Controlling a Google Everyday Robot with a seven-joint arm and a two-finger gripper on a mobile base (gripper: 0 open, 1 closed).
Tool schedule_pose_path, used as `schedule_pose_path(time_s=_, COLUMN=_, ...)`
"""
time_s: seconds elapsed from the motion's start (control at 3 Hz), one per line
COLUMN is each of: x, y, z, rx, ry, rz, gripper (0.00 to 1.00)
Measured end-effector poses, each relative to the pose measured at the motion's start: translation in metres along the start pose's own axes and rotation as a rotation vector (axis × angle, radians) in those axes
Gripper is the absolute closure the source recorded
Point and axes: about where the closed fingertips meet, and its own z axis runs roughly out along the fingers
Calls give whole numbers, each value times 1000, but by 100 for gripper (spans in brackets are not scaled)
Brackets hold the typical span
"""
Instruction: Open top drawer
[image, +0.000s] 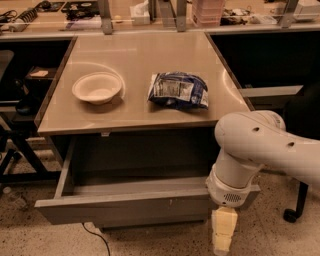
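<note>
One broad tan table fills most of what I can see, with cluttered benches along the wall behind it. Under its top, the top drawer stands pulled well out toward me, its grey front sticking out past the table edge and its dark inside exposed. The robot's white arm reaches in from the right and bends down at the drawer's right front corner. On the table a crumpled blue snack bag lies right of centre, with a pale empty bowl to its left, the two apart. The cream-coloured end effector hangs just below the drawer front near the floor; I cannot tell how far open it is.
</note>
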Motion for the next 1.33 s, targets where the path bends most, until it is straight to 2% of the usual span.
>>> schedule_pose_path(time_s=0.33, x=11, y=33, z=-15, rx=8, ry=-13, rz=29, gripper=0)
schedule_pose_path(time_s=0.67, x=11, y=33, z=-15, rx=8, ry=-13, rz=29, gripper=0)
schedule_pose_path(time_s=1.0, x=4, y=22, z=-34, rx=77, ry=-15, rz=32, gripper=0)
schedule_pose_path(time_s=1.33, x=-7, y=3, z=-36, rx=101, ry=-4, rz=32, gripper=0)
